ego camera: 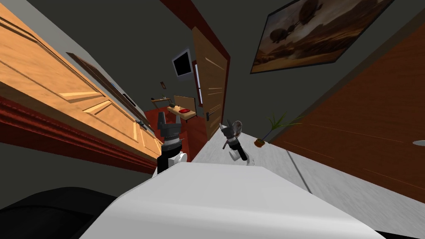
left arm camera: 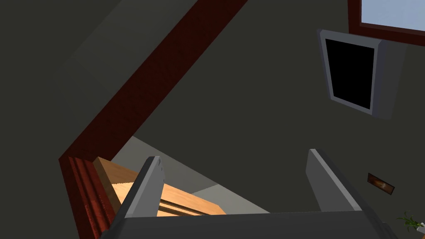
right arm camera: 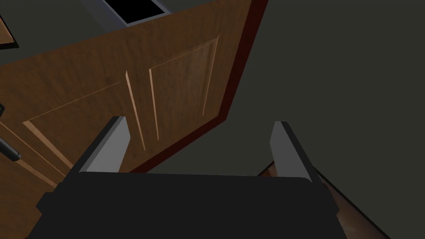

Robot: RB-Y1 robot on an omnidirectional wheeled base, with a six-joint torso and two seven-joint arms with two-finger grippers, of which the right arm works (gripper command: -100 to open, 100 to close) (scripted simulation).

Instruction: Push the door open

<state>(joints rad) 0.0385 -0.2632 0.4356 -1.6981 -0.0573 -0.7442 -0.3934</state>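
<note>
Door is straight ahead at the hallway's end: brown panelled wood in a dark red frame, standing ajar. Its free edge w/ the dark handle is swung inward, and the gap beside it shows a room w/ a desk and a wall screen. Right claw is spread wide and empty, blades aimed at the door's panels on the frame side, apart from the wood, no contact. Prob held open like that since a push needs no grip, just a flat blade or knuckle against the panel. Left claw is also wide open w/ nothing in it, raised in front of the gap, out of the right arm's way. Approx stage: approach, push not yet begun. Imo the contact pt should go nearer the handle edge, where there's more leverage than by the hinges. Risk: a blade sliding off along a panel groove, or clipping the frame.
</note>
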